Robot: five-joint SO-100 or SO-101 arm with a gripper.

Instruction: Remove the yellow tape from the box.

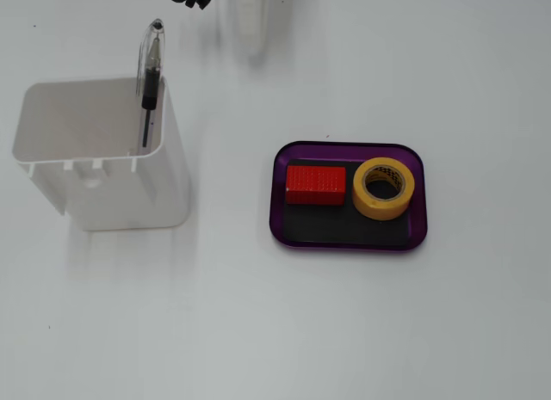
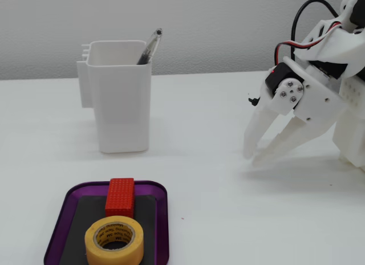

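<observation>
Right now my end effector (image 2: 256, 157) hangs just above the surface (image 2: 217, 219), tips pointing down, the two white fingers (image 2: 255, 131) closed together with nothing between them. It sits well apart from everything I have to handle, off at the right of the side-on fixed view; the top-down fixed view shows only a blurred white bit of me at its upper edge.

Farther out stands a tall white container (image 2: 120, 105) with a pen (image 2: 149, 47) leaning in its corner, cap end up. I judge it plays no part in this job.

Nearest that camera lies the box (image 2: 57, 219), a shallow purple-rimmed tray with a black floor. Inside it the yellow tape (image 2: 114, 241) lies flat, hole upward, just beside a red block (image 2: 120, 196); I cannot tell whether they touch. In the top-down fixed view the yellow tape (image 1: 385, 187) fills the right part of the box (image 1: 349, 243), the red block (image 1: 316, 184) sits to its left. Lying flat like that, the roll offers its open core and outer wall for a pinch from above, one finger inside the ring.

There is dark printing around the brown core, too small to read.
</observation>
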